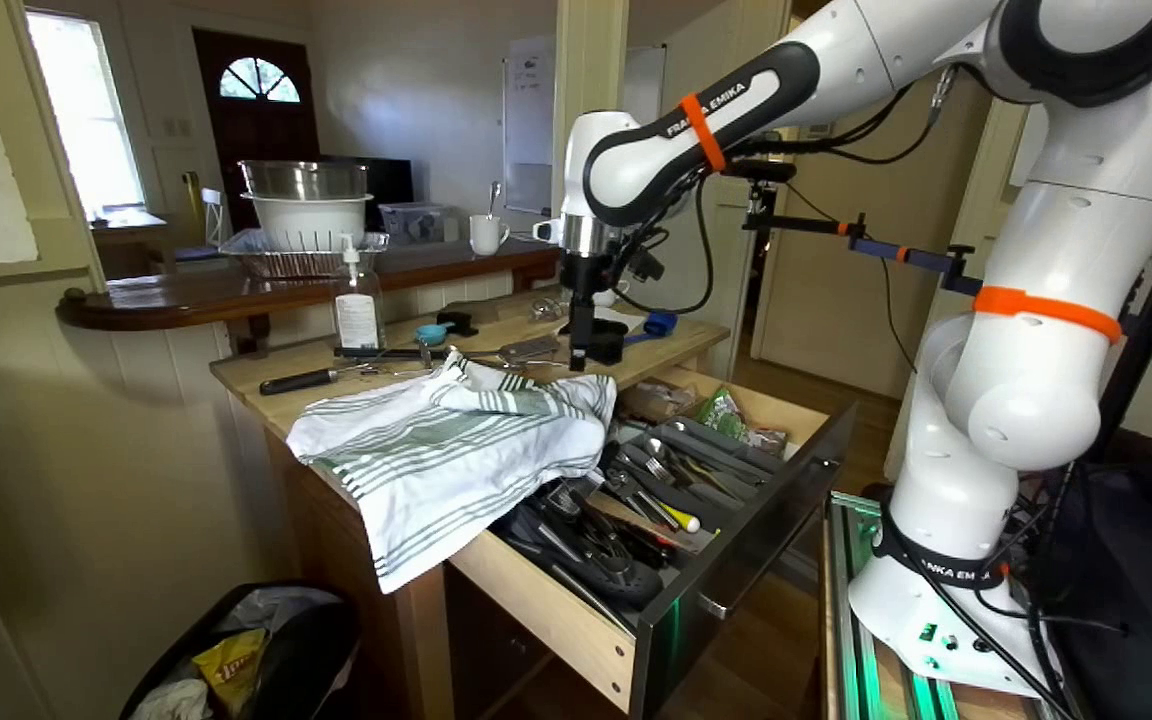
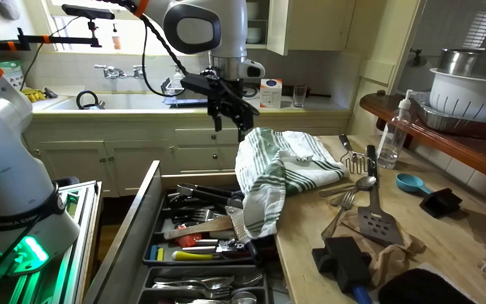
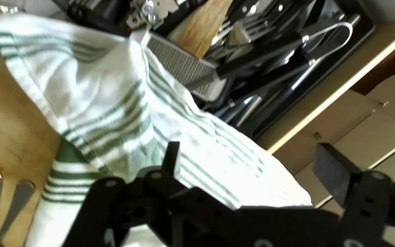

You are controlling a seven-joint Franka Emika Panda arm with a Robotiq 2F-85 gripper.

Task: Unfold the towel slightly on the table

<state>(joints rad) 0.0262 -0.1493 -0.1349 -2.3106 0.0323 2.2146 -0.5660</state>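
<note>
I hold my claw (image 2: 230, 128) wide near the green-striped dish towel (image 1: 476, 450), which lies rumpled on the table (image 2: 302, 223) and partly over the open cutlery drawer (image 1: 556, 617).

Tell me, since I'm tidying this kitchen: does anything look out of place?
Yes: the striped towel lies rumpled and hangs off the counter over the open drawer, partly covering its utensils; it might catch if the drawer shuts.
</note>
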